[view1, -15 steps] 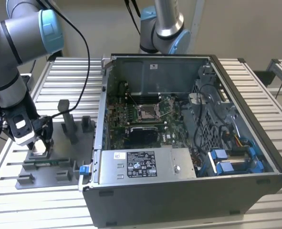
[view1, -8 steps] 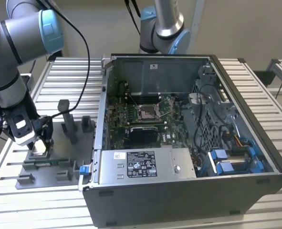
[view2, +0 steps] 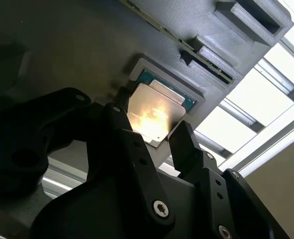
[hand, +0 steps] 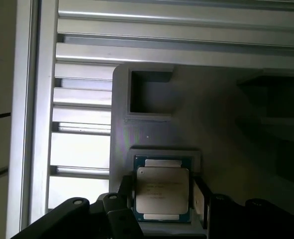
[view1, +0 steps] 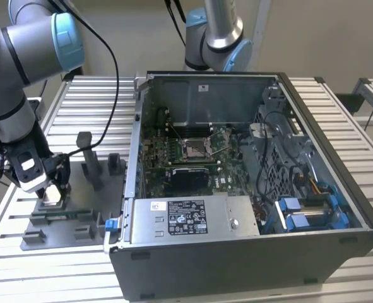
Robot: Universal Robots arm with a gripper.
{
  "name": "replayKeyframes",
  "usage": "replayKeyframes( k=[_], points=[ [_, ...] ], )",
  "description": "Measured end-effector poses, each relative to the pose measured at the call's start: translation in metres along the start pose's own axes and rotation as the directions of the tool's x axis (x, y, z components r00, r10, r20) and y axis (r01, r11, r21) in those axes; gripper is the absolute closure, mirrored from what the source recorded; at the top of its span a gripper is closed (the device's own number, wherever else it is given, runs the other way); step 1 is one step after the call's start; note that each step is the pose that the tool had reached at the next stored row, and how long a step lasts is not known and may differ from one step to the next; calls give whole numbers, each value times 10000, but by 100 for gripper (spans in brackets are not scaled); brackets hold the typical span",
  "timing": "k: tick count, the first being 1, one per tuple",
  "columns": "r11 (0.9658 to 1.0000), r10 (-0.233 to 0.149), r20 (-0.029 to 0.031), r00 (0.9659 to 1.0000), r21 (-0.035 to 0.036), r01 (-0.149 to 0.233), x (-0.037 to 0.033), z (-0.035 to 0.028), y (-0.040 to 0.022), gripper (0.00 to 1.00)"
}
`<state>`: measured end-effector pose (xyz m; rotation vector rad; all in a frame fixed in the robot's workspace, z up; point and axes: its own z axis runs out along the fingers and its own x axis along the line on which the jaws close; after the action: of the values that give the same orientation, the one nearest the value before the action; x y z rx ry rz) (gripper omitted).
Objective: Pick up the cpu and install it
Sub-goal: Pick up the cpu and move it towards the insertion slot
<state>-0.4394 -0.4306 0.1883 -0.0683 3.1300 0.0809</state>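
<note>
My claw [hand: 163, 183] sits low over the cpu [hand: 162, 195], straddling it where it lies in its pocket of the grey tray [hand: 211, 124]; whether it is grasping or released, I cannot tell.

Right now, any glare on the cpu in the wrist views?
Second wrist view: strong warm glare washes out the cpu top; table behind is blown out white. First wrist view: no glare, cpu evenly lit, tray dim.
</note>
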Motion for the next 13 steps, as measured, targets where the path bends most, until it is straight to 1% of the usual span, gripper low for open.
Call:
replayKeyframes(
  k=[4,5,13],
  points=[
    [10000,0,0,10000,0,0,-1,0,0,0],
    [10000,1,0,10000,0,-1,-1,0,0,100],
    [10000,1,0,10000,0,-1,-2,0,0,100]
  ],
)
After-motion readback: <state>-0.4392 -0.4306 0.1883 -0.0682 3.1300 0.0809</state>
